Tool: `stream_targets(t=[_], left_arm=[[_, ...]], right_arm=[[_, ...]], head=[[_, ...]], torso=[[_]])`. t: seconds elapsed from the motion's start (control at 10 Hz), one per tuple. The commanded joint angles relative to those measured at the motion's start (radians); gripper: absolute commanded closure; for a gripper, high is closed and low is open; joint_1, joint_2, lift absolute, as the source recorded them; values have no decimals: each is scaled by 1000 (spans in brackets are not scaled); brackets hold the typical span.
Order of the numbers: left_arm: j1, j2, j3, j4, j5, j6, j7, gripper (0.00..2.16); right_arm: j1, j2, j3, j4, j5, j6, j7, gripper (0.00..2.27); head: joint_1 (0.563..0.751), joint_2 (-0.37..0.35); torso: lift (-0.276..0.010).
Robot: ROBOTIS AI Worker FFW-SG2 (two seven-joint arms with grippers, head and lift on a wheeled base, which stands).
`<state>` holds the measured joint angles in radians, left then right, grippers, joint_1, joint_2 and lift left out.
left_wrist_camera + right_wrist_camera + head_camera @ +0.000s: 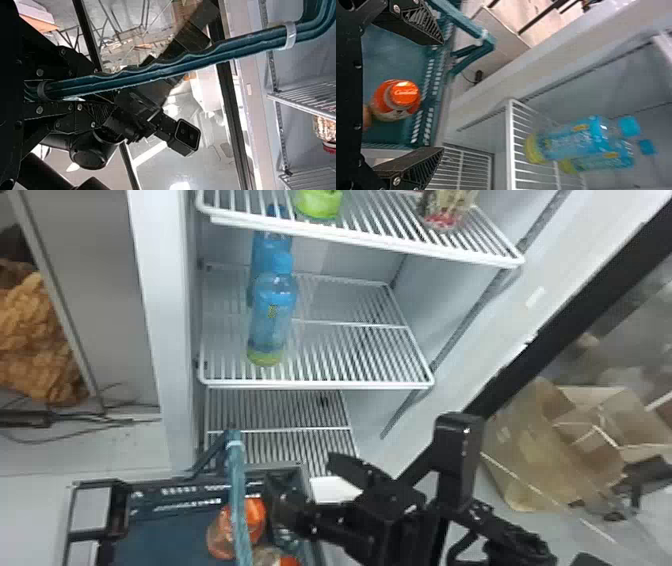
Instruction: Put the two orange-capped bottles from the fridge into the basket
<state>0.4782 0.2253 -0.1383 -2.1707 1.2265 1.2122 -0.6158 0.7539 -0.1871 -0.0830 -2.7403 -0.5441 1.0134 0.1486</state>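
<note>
The basket runs off the head view's bottom edge, its right side partly covered by the right gripper. The handle crosses in front of the far orange-capped bottle, and the bottom edge cuts off the near one. On the fridge's middle shelf, the near blue bottle hides much of the far one — both are blurred in the right wrist view. The top edge cuts off the green container and the jar. In the left wrist view, the handle partly covers the left gripper.
</note>
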Motion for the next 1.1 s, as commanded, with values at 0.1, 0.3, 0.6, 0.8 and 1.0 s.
stream_targets(t=[0.1, 0.3, 0.6, 0.8, 1.0], left_arm=[[0, -1, 1, 0, 0, 0, -1, 1190], [3, -1, 1, 0, 0, 0, -1, 1190], [0, -1, -1, 0, -2, -2, -1, 1190], [0, -1, -3, 0, -2, -2, -1, 1190], [0, -1, -3, 0, -4, -2, -1, 1190]], right_arm=[[63, 6, 13, 12, 46, -321, -61, 104], [95, 23, 15, 66, 129, -648, -115, 101], [95, 57, -7, 199, 225, -910, -126, 102], [98, 89, -53, 275, 297, -969, -126, 104], [85, 103, -83, 356, 333, -1048, -126, 101]], head=[[695, -350], [695, -350], [695, -350], [695, -350], [695, -350]], torso=[[-235], [-235], [-235], [-235], [-235]])
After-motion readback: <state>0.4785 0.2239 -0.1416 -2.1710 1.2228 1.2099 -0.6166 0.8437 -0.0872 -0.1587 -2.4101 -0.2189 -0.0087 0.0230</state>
